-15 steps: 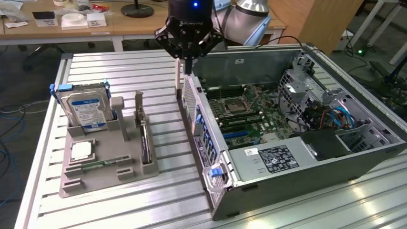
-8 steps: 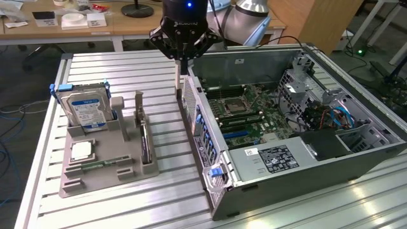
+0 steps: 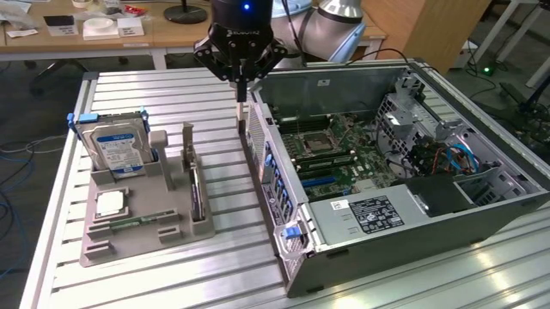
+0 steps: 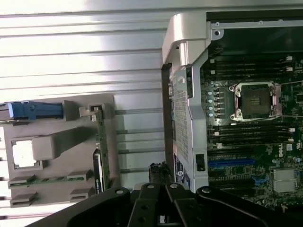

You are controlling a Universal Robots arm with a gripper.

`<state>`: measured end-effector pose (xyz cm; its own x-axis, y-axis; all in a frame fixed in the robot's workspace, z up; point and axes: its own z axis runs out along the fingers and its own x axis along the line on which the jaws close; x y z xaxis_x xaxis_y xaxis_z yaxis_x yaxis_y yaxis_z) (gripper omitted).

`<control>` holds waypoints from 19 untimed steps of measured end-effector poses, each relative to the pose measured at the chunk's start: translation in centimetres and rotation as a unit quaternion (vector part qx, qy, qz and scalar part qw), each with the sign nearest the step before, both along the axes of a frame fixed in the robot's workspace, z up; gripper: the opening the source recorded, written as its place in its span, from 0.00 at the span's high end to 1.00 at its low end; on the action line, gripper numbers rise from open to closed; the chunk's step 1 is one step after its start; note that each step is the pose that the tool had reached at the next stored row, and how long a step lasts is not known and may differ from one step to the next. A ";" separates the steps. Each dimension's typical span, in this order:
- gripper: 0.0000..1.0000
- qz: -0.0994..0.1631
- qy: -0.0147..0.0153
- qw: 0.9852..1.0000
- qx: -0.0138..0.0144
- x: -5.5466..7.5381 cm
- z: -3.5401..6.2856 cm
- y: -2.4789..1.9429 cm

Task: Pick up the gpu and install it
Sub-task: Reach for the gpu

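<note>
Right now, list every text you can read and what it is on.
"ROBOTIQ", faint, on the end effector.
"DELL", on the motherboard.
Too blurred to read: the hard drive label.
Too small to read: the white sticker inside the computer case.

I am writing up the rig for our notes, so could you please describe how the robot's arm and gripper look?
The gripper is black, with angular linkages narrowing to slim dark fingers, white lettering across its body and a small blue light above. The arm is silver-grey with a rounded joint cap; black cables run beside it.
</note>
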<state>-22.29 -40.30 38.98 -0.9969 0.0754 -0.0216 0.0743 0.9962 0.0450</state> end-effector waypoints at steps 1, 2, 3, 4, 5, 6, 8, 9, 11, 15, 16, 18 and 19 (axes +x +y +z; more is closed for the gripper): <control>0.89 0.000 0.000 1.000 0.000 -0.1 -0.01 -0.01; 0.89 0.000 0.000 1.000 0.000 -0.3 -0.01 -0.01; 0.89 0.000 0.000 1.000 0.000 -0.4 -0.02 -0.02; 0.89 0.000 0.000 1.000 0.000 -0.5 -0.02 -0.03; 0.89 0.000 0.000 1.000 0.000 -0.7 -0.03 -0.04; 0.89 0.000 0.000 1.000 0.000 -0.8 -0.03 -0.04; 0.89 0.000 0.000 1.000 0.000 -1.1 -0.04 -0.06; 0.89 0.000 0.000 1.000 0.000 -1.2 -0.05 -0.06; 0.89 0.000 0.000 1.000 0.000 -1.5 -0.06 -0.08; 0.89 0.000 0.000 1.000 0.000 -2.0 -0.08 -0.11; 0.89 0.000 0.000 1.000 0.000 -2.1 -0.09 -0.11; 0.89 0.000 0.000 1.000 0.000 -2.3 -0.10 -0.12; 0.89 0.000 0.000 1.000 0.000 -2.5 -0.11 -0.13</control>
<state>-24.76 -40.43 38.87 -0.9969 0.0752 -0.0211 0.0742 0.9962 0.0449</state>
